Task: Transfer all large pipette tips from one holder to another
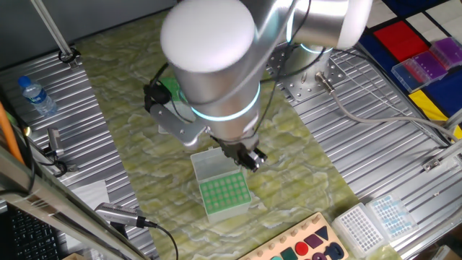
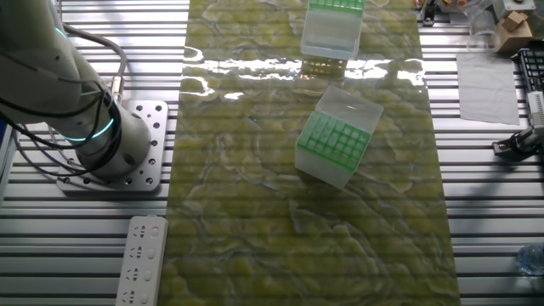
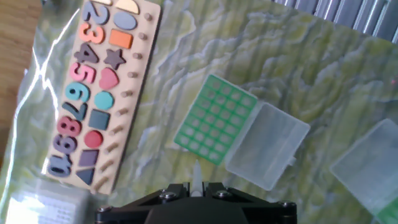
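Large pipette tips are hard to make out singly in one fixed view: the green-topped holder (image 1: 224, 193) stands on the mottled green mat (image 1: 144, 144) with its clear lid open behind it, and the arm's big joint hides much of the scene. The claw (image 1: 251, 159) hangs just above the holder's far edge, dark and small; whether anything is pinched in it I cannot tell from here.

From the other fixed view, the same holder (image 2: 333, 138) lies mid-mat, tilted against the mat's edges, its lid swung open. A second green-topped holder (image 2: 332, 27) stands well apart at the top edge of the mat. Only the arm's base (image 2: 85, 136) shows on the bench (image 2: 85, 246); the claw is out of this picture.

In the hand view, one pale tip (image 3: 196, 177) stands upright between the claw's (image 3: 196, 188) fingers, which are closed on it. Below lies the holder's green grid (image 3: 215, 120), its clear lid (image 3: 267, 145) beside it, and a number puzzle board (image 3: 96, 93) off to the side. Part of another clear box (image 3: 367, 165) shows at the picture's edge.

My reading is a carry step, the tip held over the grid. The next move calls for lining the tip over a free hole, lowering straight, then releasing without tilting it.
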